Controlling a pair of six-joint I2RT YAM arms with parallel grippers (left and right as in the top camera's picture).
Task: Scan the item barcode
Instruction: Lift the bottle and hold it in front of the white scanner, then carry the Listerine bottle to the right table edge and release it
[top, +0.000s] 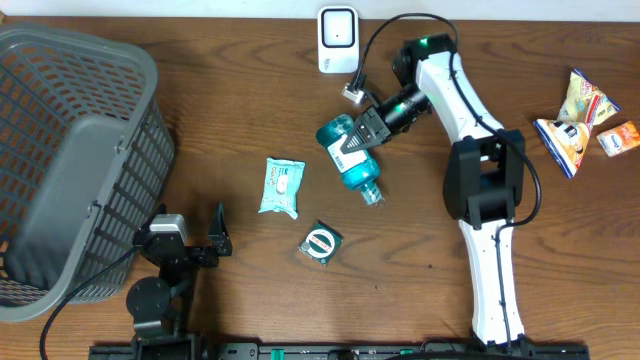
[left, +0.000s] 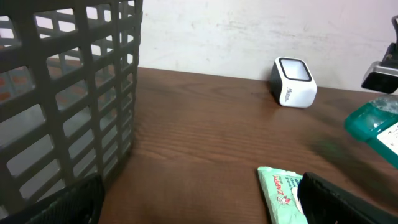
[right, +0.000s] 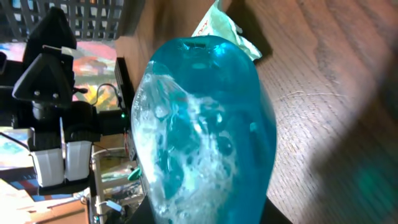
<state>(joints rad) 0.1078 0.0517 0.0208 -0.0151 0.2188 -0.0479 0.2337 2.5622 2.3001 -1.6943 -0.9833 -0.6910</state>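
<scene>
My right gripper (top: 362, 132) is shut on a blue liquid-filled bottle (top: 352, 160), whose cap points toward the table's front. The bottle fills the right wrist view (right: 205, 124), with a dark finger on either side at the bottom edge. The white scanner (top: 338, 40) stands at the back edge, a little beyond the bottle. In the left wrist view the scanner (left: 293, 82) is at the back, and the bottle (left: 379, 127) shows at the right edge. My left gripper (top: 215, 240) rests open near the front left, nothing between its fingers (left: 336, 199).
A grey basket (top: 70, 150) fills the left side, close to my left arm. A mint wipes packet (top: 281, 187) and a small green round item (top: 321, 243) lie mid-table. Snack packets (top: 580, 120) lie at the far right.
</scene>
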